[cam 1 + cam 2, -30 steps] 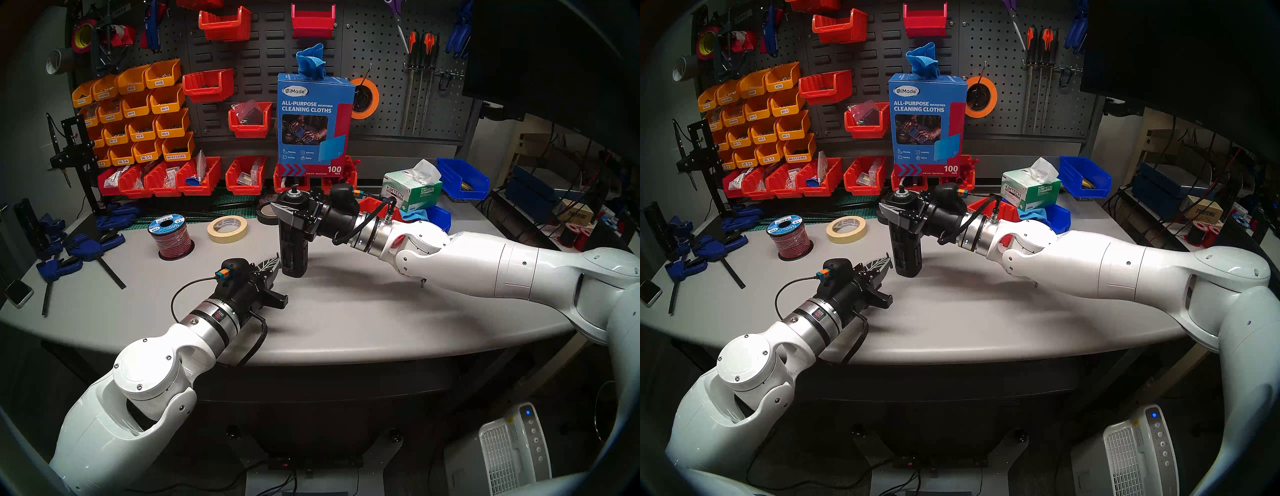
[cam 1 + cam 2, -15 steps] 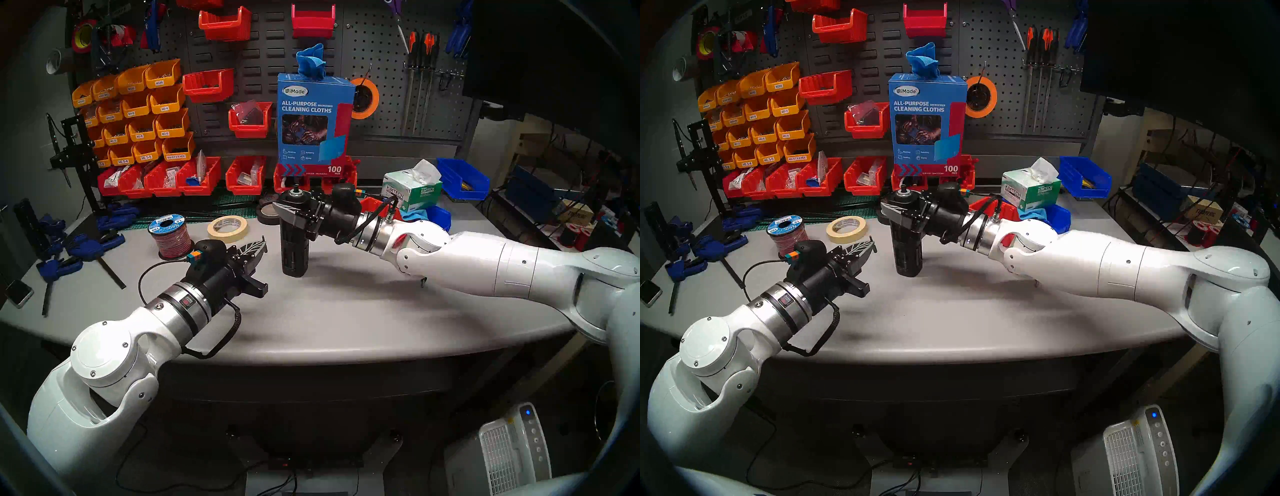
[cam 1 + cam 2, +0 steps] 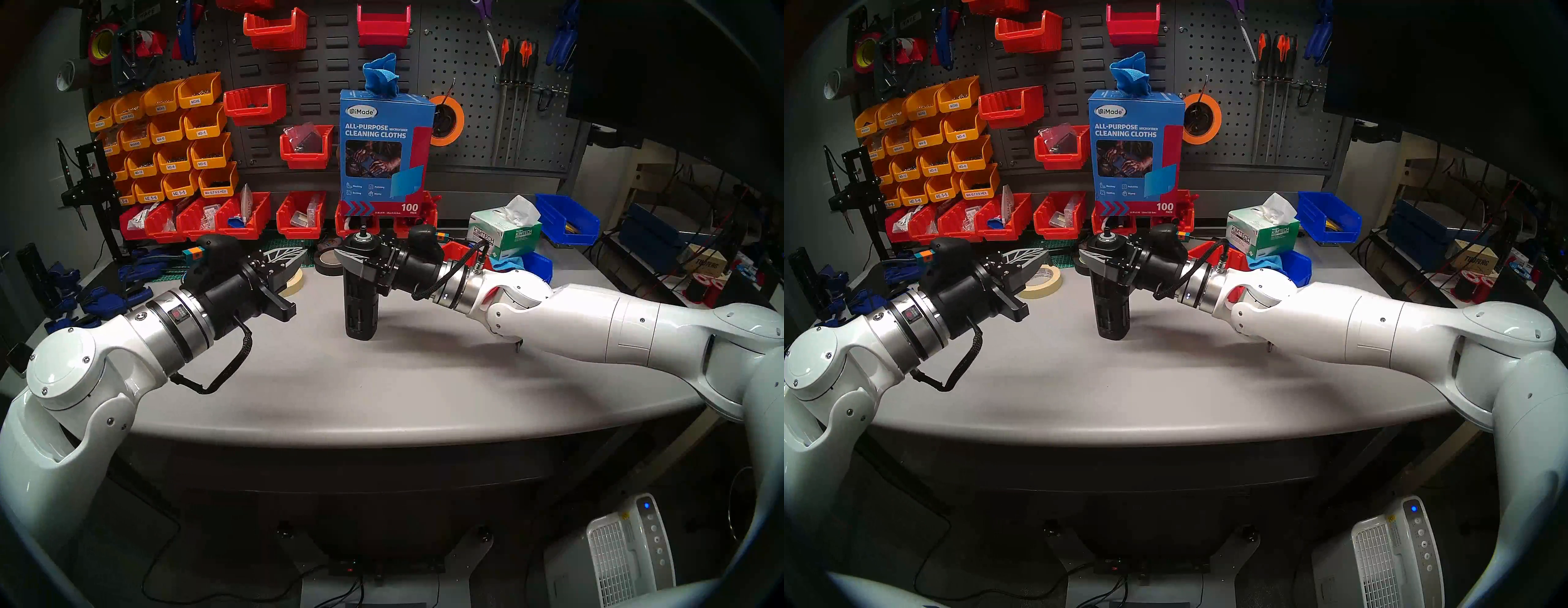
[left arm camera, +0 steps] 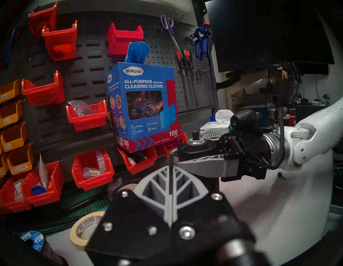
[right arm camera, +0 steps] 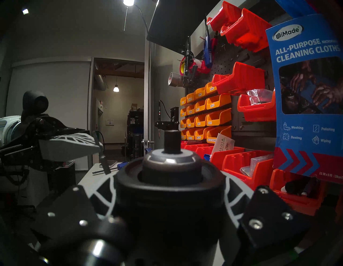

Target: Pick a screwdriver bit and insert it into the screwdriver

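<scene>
Standing upright at frame centre on the grey table [image 3: 382, 382], the screwdriver [image 3: 360, 312], clamped near its top by the right gripper [image 3: 354, 259]. Left of it, raised off the table, the left gripper [image 4: 171, 167] pinching what looks like the thin screwdriver bit [image 4: 171, 163], tip upward.

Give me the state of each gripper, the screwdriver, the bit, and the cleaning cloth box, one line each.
left gripper: shut on the screwdriver bit, raised above the table.
right gripper: shut on the screwdriver.
screwdriver: upright on the table, socket on top.
screwdriver bit: pinched, tip poking out, not yet inserted.
cleaning cloth box: open, blue cloth sticking out.
</scene>
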`<state>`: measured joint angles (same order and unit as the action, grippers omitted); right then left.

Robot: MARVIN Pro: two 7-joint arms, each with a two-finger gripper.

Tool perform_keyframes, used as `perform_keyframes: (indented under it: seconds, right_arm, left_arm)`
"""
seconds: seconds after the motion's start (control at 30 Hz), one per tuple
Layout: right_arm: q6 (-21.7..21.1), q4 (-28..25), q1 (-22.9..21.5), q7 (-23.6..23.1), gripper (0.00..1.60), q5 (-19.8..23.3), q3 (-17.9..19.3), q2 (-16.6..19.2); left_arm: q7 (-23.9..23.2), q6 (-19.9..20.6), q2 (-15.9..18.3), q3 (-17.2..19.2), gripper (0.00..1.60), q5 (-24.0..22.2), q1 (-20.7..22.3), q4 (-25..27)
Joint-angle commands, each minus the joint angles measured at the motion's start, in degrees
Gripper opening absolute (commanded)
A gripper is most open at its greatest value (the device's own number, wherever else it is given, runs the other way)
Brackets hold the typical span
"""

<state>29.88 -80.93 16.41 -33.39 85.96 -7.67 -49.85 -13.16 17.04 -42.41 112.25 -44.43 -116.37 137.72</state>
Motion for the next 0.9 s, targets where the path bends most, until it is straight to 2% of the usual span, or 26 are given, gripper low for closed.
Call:
perform_keyframes:
  seconds: [0.0, 0.17, 0.2, 0.23, 0.27, 0.4, 0.43, 0.5, 0.63, 0.87]
  right_arm:
    - [-1.1, -0.1, -1.5, -1.3, 0.48, -0.2, 0.4, -0.5]
    - [-2.0, -0.1, -2.0, -2.2, 0.51, 0.0, 0.5, -0.4]
    - [-2.2, -0.1, -2.1, -2.5, 0.51, 0.1, 0.5, -0.3]
    - [-2.5, -0.1, -2.1, -2.9, 0.50, 0.4, 0.6, -0.3]
    - [-2.6, -0.2, -2.1, -3.2, 0.50, 0.6, 0.7, -0.2]
    - [-3.5, -0.3, -2.4, -4.8, 0.49, 1.0, 0.7, 0.1]
    - [-3.6, -0.4, -2.4, -4.9, 0.48, 1.1, 0.8, 0.2]
    - [-3.9, -0.4, -2.6, -5.6, 0.49, 1.2, 0.8, 0.3]
    - [-4.5, -0.3, -2.8, -6.9, 0.48, 1.4, 0.9, 0.5]
    - [-5.5, -0.4, -3.1, -8.9, 0.46, 1.8, 0.9, 0.7]
  left_arm:
    - [-5.6, 2.2, 5.4, 4.6, 0.00, -5.0, 6.9, -1.2]
    - [-8.3, 3.5, 9.4, 4.5, 0.00, -7.9, 9.2, -2.8]
    - [-8.9, 3.4, 8.5, 5.2, 0.00, -7.5, 8.1, -2.4]
    - [-9.0, 3.8, 11.2, 3.5, 0.00, -8.7, 10.6, -3.7]
    - [-9.5, 3.6, 11.1, 3.6, 0.00, -8.8, 10.4, -3.7]
    - [-10.3, 3.3, 14.3, 1.2, 0.00, -10.8, 13.1, -5.7]
    - [-10.6, 3.0, 13.8, 1.7, 0.00, -10.5, 12.4, -5.5]
    - [-10.6, 2.8, 16.0, 0.1, 0.00, -11.7, 14.6, -6.8]
    - [-12.0, 1.6, 17.7, -0.2, 0.00, -13.2, 15.7, -7.9]
    - [-12.8, -0.3, 19.6, -3.7, 0.00, -16.2, 19.9, -10.8]
